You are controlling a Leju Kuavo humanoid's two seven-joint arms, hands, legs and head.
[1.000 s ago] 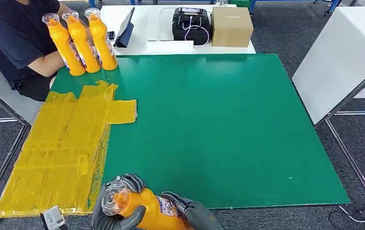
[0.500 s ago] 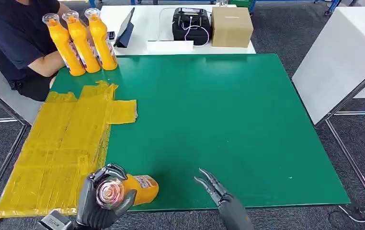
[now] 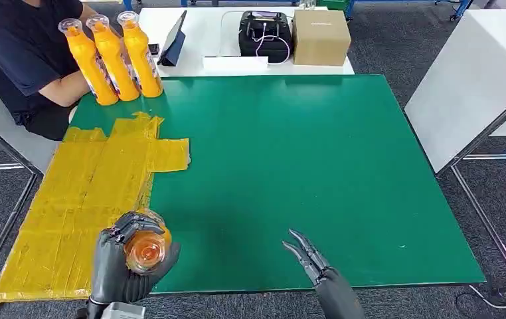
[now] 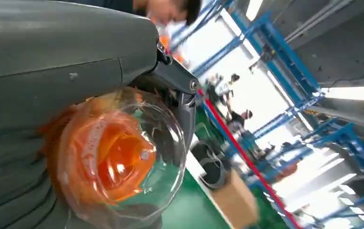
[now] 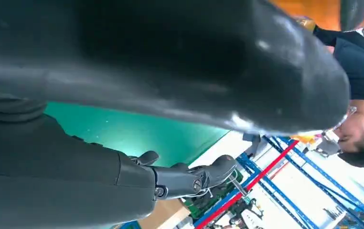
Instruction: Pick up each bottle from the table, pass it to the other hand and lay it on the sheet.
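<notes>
**Left hand holds one bottle at the near edge of the sheet**

At the near edge of the green table (image 3: 290, 173), the left hand (image 3: 123, 262) grips an orange bottle (image 3: 146, 247) with its fingers wrapped around the body. The bottle's clear cap points toward the camera, so its body is mostly hidden behind it. It is held above the near right border of the yellow sheet (image 3: 87, 199). In the left wrist view the clear cap (image 4: 123, 157) is very close, with the orange top visible inside it.

To the right, near the same table edge, the right hand (image 3: 307, 256) has nothing in it, and its fingers are stretched out and apart above the green surface.

The yellow sheet covers the left side of the table, and nothing lies on it.

At the far left corner, three orange bottles (image 3: 112, 58) stand upright in a row, touching each other, just behind the sheet. A person in a dark shirt (image 3: 18, 50) sits beside them, with one forearm close to the bottles.

Behind the green table is a white table (image 3: 204, 30) with a tablet (image 3: 172, 41) standing tilted, a black device (image 3: 263, 33) with a white cable, and a closed cardboard box (image 3: 321, 36).
</notes>
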